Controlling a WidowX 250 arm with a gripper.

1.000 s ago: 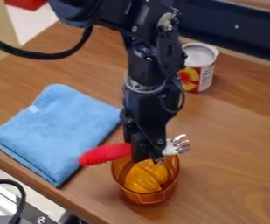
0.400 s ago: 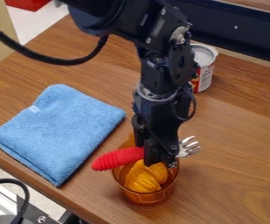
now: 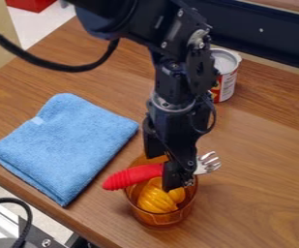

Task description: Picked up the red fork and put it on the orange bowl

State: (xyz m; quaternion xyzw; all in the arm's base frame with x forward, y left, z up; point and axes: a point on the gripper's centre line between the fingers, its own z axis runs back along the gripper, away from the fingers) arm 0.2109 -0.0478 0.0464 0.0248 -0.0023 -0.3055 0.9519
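Observation:
The gripper (image 3: 162, 170) hangs above the orange bowl, its two fingers spread apart, so it is open. Behind the nearer finger passes the fork, its red handle (image 3: 129, 177) sticking out to the left over the bowl's rim and its silver tines (image 3: 208, 163) to the right. The fork lies across the top of the see-through orange bowl (image 3: 159, 220); its middle is hidden by the gripper. Inside the bowl is a ribbed yellow-orange object (image 3: 156, 199).
A folded blue towel (image 3: 64, 145) lies on the wooden table (image 3: 261, 160) to the left of the bowl. An opened can (image 3: 226, 80) with a red and white label stands at the back, right behind the arm. The table's front edge runs along the lower left.
The arm shifted right with the fork between the first two frames. Since then the gripper's fingers have parted, while the fork has stayed nearly in place over the bowl.

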